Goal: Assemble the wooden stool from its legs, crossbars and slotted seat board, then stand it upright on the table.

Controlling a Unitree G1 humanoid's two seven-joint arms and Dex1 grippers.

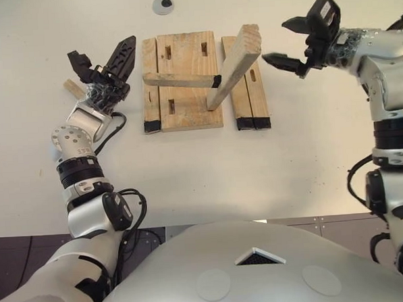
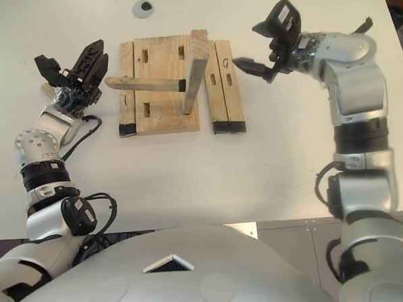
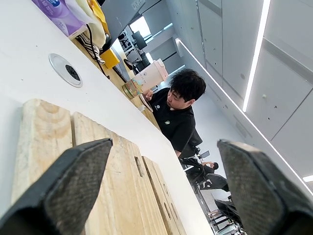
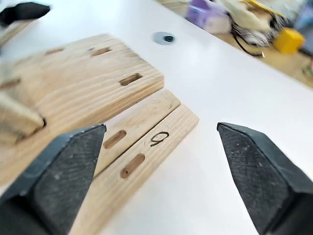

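1. The seat board [image 1: 189, 107] lies flat on the smooth white table [image 1: 209, 171], upper middle of the head view. It is a pale, rough-sawn plank with four narrow rectangular slots cut through it.
2. A thin strip [image 1: 150, 103] lies tight along its left edge, and two slats [image 1: 250, 94] lie side by side just right of it. All three are the same bare wood, and their near ends are black.
3. A thick square leg [image 1: 236, 62] stands upright, with its foot at the board's right edge. A crossbar [image 1: 177, 80] reaches left from it across the board, its black end meeting the leg. I cannot tell whether the bar touches the board.
4. The left gripper [image 1: 103, 53], upper left, hangs just beside the strip. Its black ribbed fingers are spread wide and hold nothing. A wooden bar lies partly hidden under its wrist.
5. The right gripper [image 1: 278, 42], upper right, hangs near the slats with its fingers just as wide apart and bare.
6. A round grey grommet [image 1: 162, 5] sits in the table beyond the board.
7. The left wrist view adds the curved growth rings on the strip's end and the grainy pads [image 3: 73, 196].
8. The right wrist view adds a dark pen mark [image 4: 159, 139] on the outer slat, and the slots' rounded ends.
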